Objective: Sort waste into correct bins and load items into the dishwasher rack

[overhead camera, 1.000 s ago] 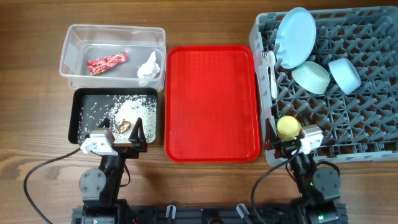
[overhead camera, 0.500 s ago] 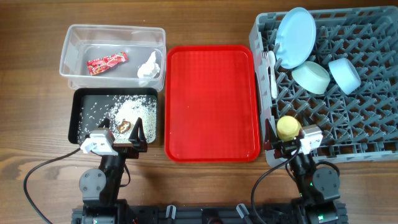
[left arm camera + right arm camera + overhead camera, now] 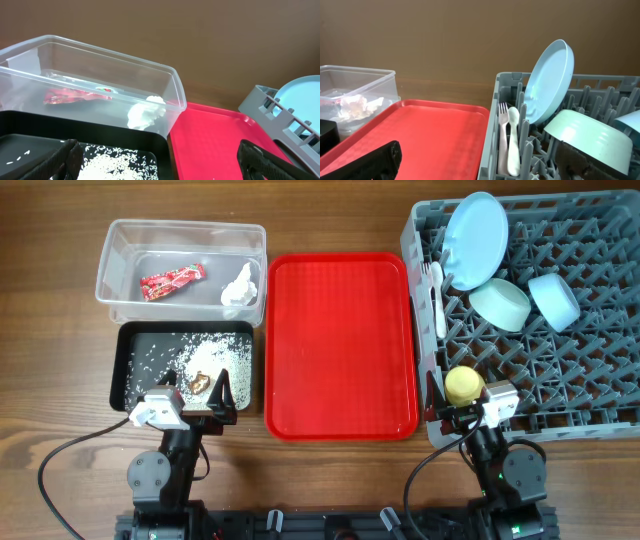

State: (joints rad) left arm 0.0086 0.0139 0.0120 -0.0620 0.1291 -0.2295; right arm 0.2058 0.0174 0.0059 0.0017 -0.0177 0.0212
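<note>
The clear tub [image 3: 110, 260] holds the red wrapper [image 3: 172, 280] and the white napkin [image 3: 238, 285]. The black tray [image 3: 120, 370] holds rice grains [image 3: 212, 357] and brown scraps [image 3: 200, 382]. The grey rack [image 3: 590, 370] holds the blue plate [image 3: 475, 240] upright, two pale bowls [image 3: 500, 303] [image 3: 553, 300], the yellow cup [image 3: 462, 386], and the spoon and fork [image 3: 434, 295]. My left gripper [image 3: 162, 165] is open and empty over the black tray's near right corner. My right gripper [image 3: 475, 165] is open and empty at the rack's near left corner.
The red serving tray [image 3: 342, 345] lies bare between the bins and the rack. The wooden table runs round everything. Both arms sit at the table's front edge, with cables trailing to the left of each base.
</note>
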